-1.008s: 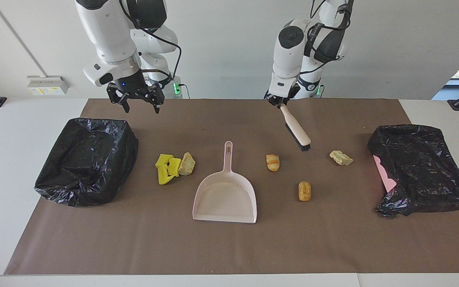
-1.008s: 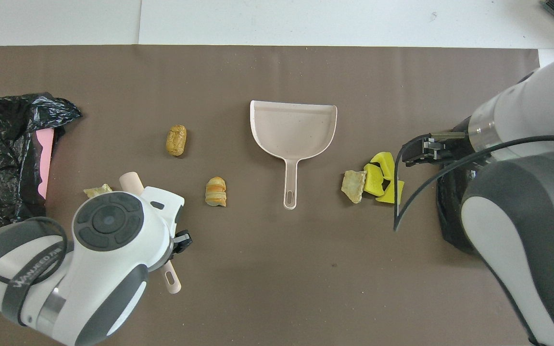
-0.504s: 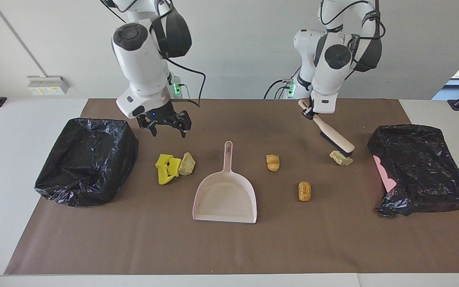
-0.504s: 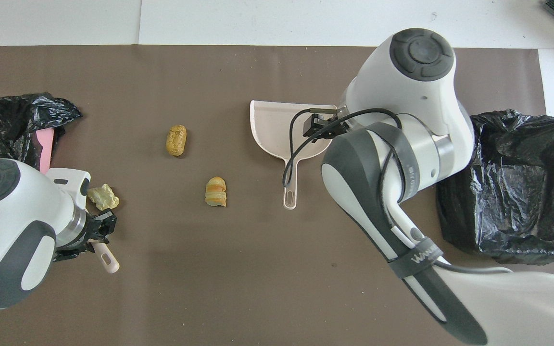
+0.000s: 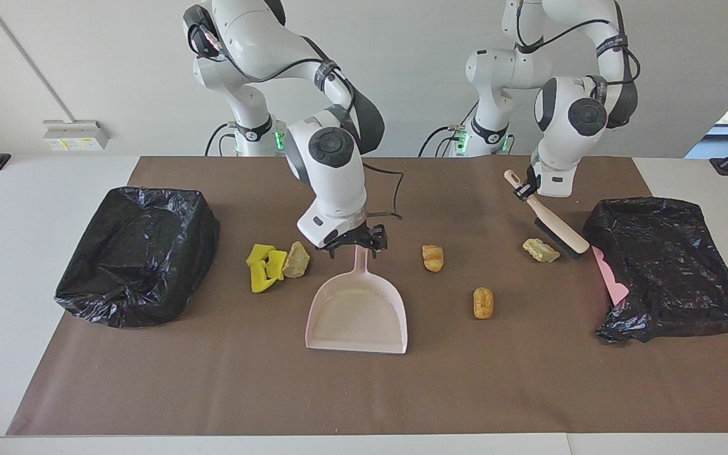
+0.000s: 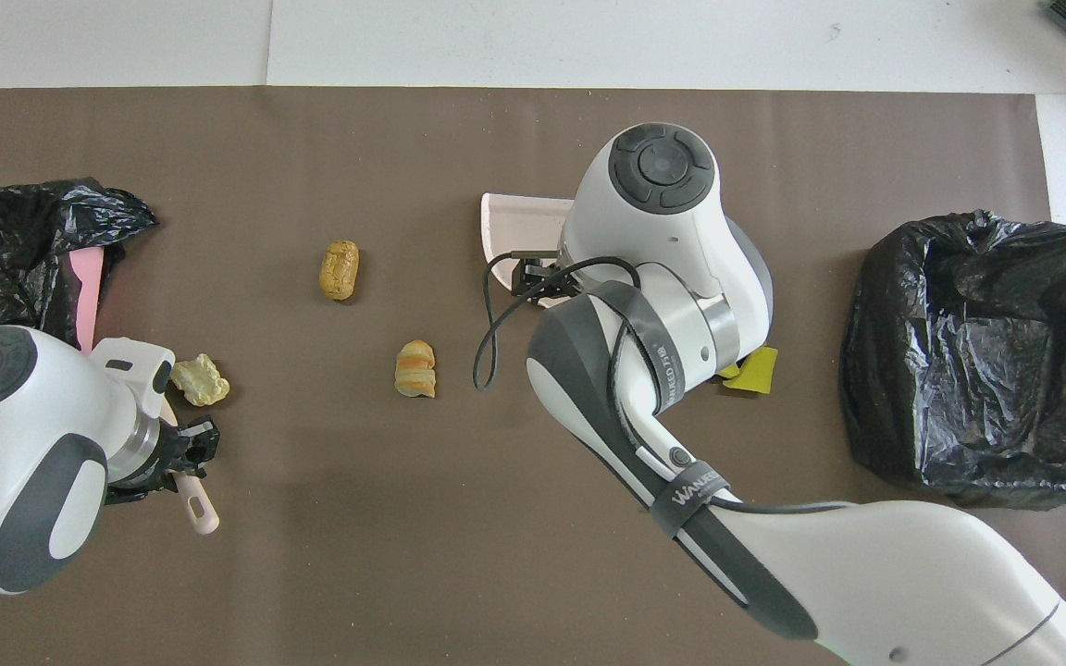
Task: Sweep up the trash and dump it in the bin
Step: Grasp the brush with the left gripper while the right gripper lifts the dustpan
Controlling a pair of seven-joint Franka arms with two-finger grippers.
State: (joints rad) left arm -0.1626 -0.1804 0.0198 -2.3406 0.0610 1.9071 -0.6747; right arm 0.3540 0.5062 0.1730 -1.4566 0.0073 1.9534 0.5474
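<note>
From my remote station, the sweep has barely begun: nothing is in the dustpan [image 5: 356,316], which lies flat at the centre of the facing view. All the trash is loose on the brown surface [image 5: 212,392]. Yellow wedges [image 5: 263,265] and a beige chunk [image 5: 296,260] lie left of centre. Two bread-like pieces [image 5: 432,258] [image 5: 483,303] lie right of centre, and a pale chunk [image 5: 540,251] lies further right. The right jaws stand wide over the dustpan's handle; I cannot tell whether they touch it. The left jaws are clamped on the brush [image 5: 557,226], its head just beside the pale chunk. Black-lined bins [image 5: 139,256] [image 5: 667,265] sit at both edges. Sweeping and dumping all remain.
</note>
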